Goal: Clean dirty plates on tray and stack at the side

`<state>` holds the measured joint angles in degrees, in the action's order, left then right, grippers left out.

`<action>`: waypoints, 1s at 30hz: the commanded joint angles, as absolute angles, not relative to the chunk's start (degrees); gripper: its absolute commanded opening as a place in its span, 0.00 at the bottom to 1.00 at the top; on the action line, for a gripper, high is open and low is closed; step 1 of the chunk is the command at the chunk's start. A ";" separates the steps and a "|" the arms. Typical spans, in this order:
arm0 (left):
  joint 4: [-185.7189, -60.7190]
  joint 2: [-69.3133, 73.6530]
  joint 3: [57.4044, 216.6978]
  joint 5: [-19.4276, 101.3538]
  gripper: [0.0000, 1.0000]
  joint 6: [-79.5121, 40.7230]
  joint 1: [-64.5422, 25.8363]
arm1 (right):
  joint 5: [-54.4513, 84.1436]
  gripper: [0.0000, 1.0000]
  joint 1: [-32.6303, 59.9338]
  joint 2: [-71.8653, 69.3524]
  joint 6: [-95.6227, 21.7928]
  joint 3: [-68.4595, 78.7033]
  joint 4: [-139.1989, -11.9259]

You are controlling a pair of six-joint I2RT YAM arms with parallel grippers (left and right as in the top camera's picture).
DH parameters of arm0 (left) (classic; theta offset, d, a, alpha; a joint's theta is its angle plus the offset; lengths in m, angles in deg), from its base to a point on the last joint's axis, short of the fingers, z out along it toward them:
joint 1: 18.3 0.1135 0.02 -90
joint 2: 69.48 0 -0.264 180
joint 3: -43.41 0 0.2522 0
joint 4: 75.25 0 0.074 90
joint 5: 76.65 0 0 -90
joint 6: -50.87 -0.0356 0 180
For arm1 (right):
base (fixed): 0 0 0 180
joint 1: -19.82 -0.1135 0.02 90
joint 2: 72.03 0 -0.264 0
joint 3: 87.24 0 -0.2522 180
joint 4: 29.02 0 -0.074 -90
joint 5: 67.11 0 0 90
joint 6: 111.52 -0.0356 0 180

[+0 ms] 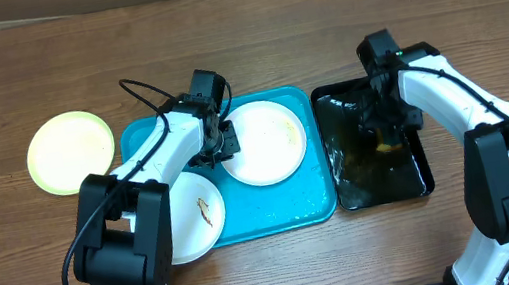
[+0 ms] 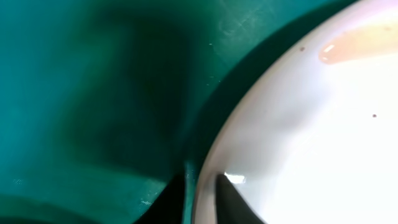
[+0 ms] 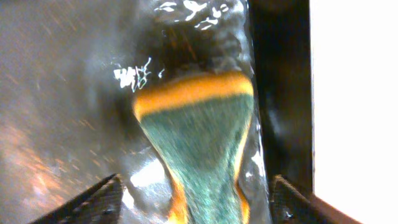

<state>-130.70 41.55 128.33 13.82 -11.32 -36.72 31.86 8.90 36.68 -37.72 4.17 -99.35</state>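
A white plate (image 1: 270, 145) with a pale smear lies at the back right of the turquoise tray (image 1: 285, 209). My left gripper (image 1: 225, 145) is shut on its left rim. The left wrist view shows the gripper's fingers (image 2: 202, 186) pinching the plate's (image 2: 311, 137) rim above the tray floor (image 2: 93, 93). A second white plate (image 1: 191, 228) with a brown smear lies over the tray's front left edge. The yellow-green rimmed plate (image 1: 71, 152) sits on the table to the left. My right gripper (image 1: 382, 134) is open over the green and orange sponge (image 1: 387, 146), which lies between its fingers (image 3: 194, 199).
The narrow black tray (image 1: 412, 180) stands right of the turquoise tray. It holds water and the sponge (image 3: 199, 130); its wet floor (image 3: 62, 93) shows in the right wrist view. Wooden table lies all around.
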 commanded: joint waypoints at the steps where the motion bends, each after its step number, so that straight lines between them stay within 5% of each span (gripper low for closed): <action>1: -130.97 43.03 127.00 12.94 0.06 -12.26 -36.81 | 31.47 0.81 9.07 36.39 -38.01 3.10 -98.54; 30: -152.15 43.01 150.49 12.92 0.04 -25.50 -33.96 | 18.62 0.83 23.06 35.32 -37.94 -5.47 -109.82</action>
<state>-151.75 42.20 147.72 13.27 -23.58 -34.31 19.60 21.97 36.65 -38.03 -3.94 -109.45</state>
